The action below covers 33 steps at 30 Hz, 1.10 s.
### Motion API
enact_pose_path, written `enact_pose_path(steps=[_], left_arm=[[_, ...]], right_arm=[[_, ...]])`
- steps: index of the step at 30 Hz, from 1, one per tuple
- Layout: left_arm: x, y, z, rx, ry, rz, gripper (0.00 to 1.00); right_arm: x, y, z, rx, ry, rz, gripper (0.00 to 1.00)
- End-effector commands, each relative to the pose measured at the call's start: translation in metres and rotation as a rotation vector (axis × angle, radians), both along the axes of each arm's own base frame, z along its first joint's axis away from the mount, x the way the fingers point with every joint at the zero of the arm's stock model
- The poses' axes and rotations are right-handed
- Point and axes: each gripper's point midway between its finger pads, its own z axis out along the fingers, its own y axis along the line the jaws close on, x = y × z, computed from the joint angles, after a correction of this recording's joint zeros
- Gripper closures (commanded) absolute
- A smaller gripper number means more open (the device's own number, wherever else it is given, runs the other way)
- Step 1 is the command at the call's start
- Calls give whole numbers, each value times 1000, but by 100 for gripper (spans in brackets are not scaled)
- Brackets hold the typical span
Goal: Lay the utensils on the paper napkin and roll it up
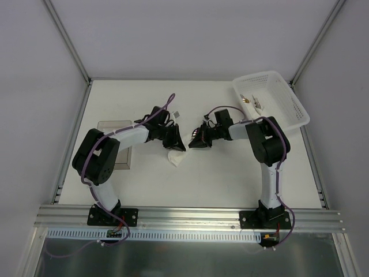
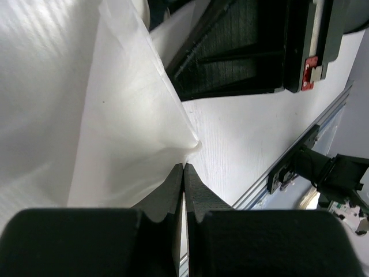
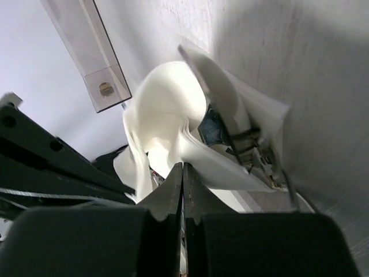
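Rolling looks to be the step in hand. Far left on the table (image 1: 219, 179) lies the clear box (image 1: 124, 157), out of the work. Next, the left gripper (image 2: 183, 168) is clenched, its tips seemingly nipping a fold of the paper napkin (image 1: 174, 157), which sits bunched and partly lifted between the two arms. Inside its curl, the right wrist view shows a shiny utensil (image 3: 218, 128) wrapped by the sheet. The right gripper (image 3: 183, 167) is likewise closed, apparently on the napkin's layered edge. To roll well, both pinches should turn together and stay low, keeping the paper snug on the metal; uneven pulling could tear the thin sheet or let the utensil slide out. Far right, the basket (image 1: 297, 107) holds small pieces (image 1: 251, 101), too small to identify.
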Motion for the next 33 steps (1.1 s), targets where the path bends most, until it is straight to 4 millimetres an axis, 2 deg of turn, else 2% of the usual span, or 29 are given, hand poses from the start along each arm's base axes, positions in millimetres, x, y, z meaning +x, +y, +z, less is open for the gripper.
enact_pose_path(steps=[1,7,11,17,18,25,29,33], left_arm=[[-22,-14,-1,-9,25,-65,100],[-36,-37,-7,-28,54,-96,100],[-39,-43,-16,-35,85,-82,100],[-49,-41,-50,-15,137,-53,100],[-55,-37,-61,-6,169,-42,100],[-68,-33,-92,-28,230,-7,100],[-73,-30,-104,-24,254,12,100],[-79,-26,-119,-7,287,25,100]], right_arm=[[-24,-22,-64,-204,172,-85,100],[-28,-24,-69,-220,184,-92,100],[-27,-24,-70,-224,184,-94,100],[-28,-25,-71,-225,186,-93,100],[-28,-26,-72,-226,187,-94,100],[-29,-28,-71,-223,184,-90,100],[-33,-32,-63,-224,176,-57,100],[-34,-42,-43,-233,111,8,100]])
